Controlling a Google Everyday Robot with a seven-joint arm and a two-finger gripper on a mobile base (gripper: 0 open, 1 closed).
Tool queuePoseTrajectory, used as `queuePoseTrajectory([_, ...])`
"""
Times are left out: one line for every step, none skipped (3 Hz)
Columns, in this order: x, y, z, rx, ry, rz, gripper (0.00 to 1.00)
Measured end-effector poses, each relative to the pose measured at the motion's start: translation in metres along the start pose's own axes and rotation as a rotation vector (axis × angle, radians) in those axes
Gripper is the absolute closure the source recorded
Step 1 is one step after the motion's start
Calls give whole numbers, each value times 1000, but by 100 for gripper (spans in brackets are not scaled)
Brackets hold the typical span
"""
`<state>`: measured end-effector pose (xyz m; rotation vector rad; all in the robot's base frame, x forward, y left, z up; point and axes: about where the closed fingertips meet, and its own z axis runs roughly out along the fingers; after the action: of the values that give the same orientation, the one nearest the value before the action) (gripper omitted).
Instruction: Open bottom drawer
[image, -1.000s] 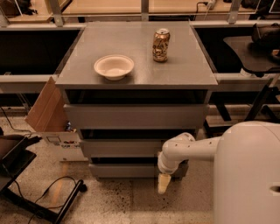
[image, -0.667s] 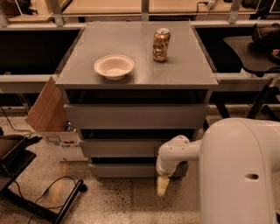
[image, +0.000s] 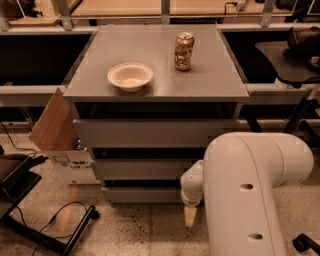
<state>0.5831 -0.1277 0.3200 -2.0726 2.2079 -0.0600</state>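
Three drawers fill the cabinet (image: 150, 134) — the bottom drawer (image: 142, 195) lowest, looking closed. The gripper (image: 190, 216) hangs by its right end, tip down — open or closed, I cannot tell. Bowl (image: 130, 76) and can (image: 183, 51) stand on the surface (image: 215, 80).
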Motion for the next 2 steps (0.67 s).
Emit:
queuePoseTrajectory([8, -11, 14, 20, 34, -24, 0])
queuePoseTrajectory([13, -20, 28, 29, 43, -36, 0])
